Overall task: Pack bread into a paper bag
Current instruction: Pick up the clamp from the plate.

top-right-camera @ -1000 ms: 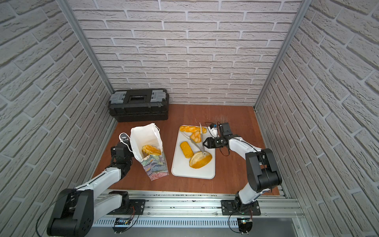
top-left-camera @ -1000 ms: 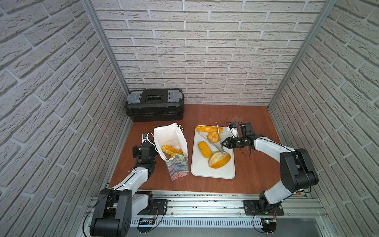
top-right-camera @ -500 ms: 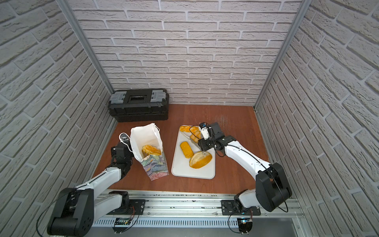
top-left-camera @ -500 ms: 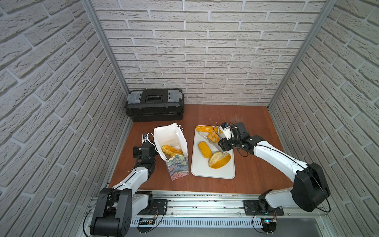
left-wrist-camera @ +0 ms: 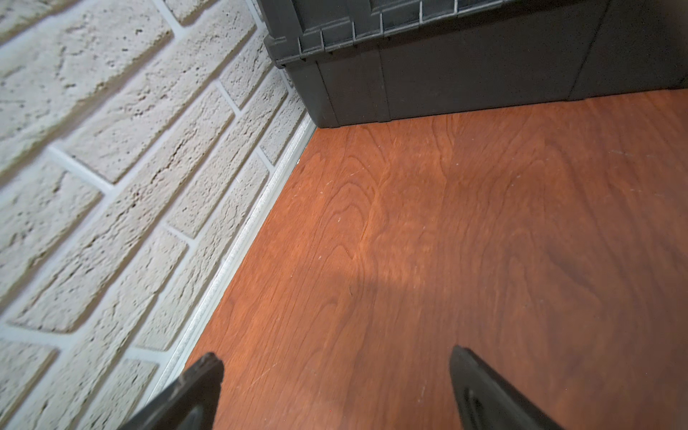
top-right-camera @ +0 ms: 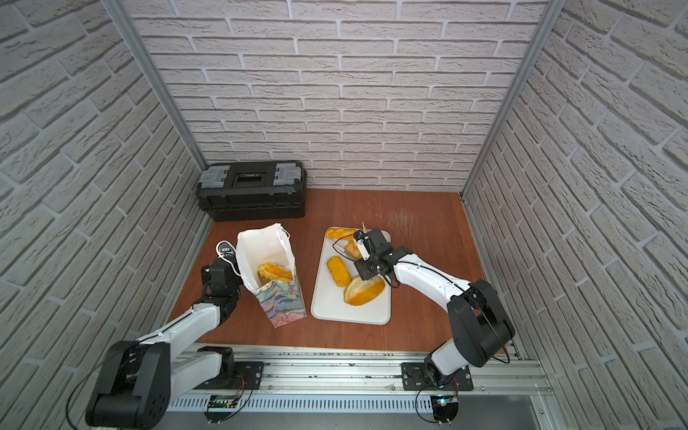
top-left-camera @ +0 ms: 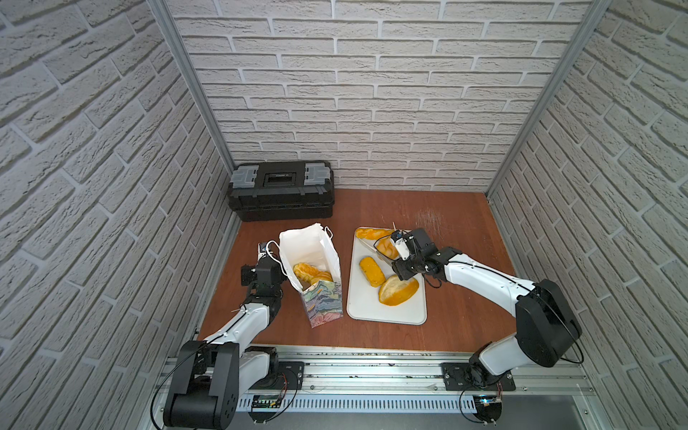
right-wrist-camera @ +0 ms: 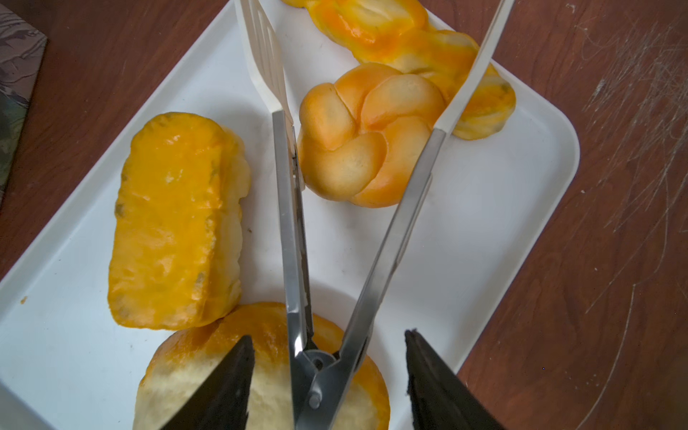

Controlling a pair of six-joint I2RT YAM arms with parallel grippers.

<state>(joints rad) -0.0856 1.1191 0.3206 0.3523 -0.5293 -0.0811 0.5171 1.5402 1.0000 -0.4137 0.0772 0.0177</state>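
The paper bag [top-left-camera: 309, 245] stands open left of the white tray [top-left-camera: 387, 312], with bread [top-left-camera: 307, 271] inside. On the tray lie a braided stick [right-wrist-camera: 409, 41], a knot roll [right-wrist-camera: 366, 137], a small loaf [right-wrist-camera: 175, 219] and a large oval loaf [top-left-camera: 398, 290]. My right gripper [right-wrist-camera: 327, 342] hovers over the oval loaf and holds nothing; metal tongs [right-wrist-camera: 294, 223] lie between its open jaws. The tong blades are spread on either side of the knot roll. My left gripper [left-wrist-camera: 337, 366] is open over bare table, just left of the bag.
A black toolbox [top-left-camera: 281, 190] sits against the back wall, left of centre. Brick walls close in on three sides, and the left one runs close to my left gripper. A metal rail [top-left-camera: 372, 368] runs along the table's front edge.
My right gripper has turned and opened wider over the tray. The tongs were already open and still straddle the knot roll. The left arm and the bag have not moved.
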